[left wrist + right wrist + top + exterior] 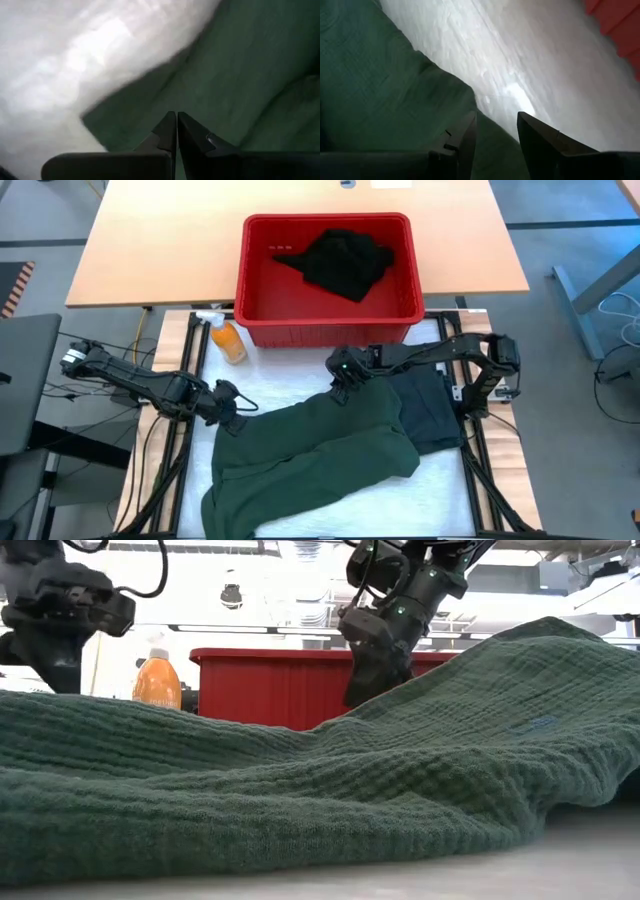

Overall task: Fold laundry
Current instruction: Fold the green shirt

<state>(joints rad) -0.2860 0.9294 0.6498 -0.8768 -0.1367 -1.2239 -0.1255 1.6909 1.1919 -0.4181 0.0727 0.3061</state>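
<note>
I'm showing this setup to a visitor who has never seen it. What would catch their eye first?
The big dark green garment sprawled over the near half of the white table, with the right gripper open at its far edge and the left gripper shut by its left corner. Behind it sits a bright red basket holding black cloth, with an orange bottle beside it.

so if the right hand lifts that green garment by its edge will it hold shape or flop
Probably flop: the green garment already lies in soft folds and humps on the table. Its waffle-textured knit looks thick, so it may hang fairly heavy. The right hand, open at its top edge, would likely drag the rest along.
</note>
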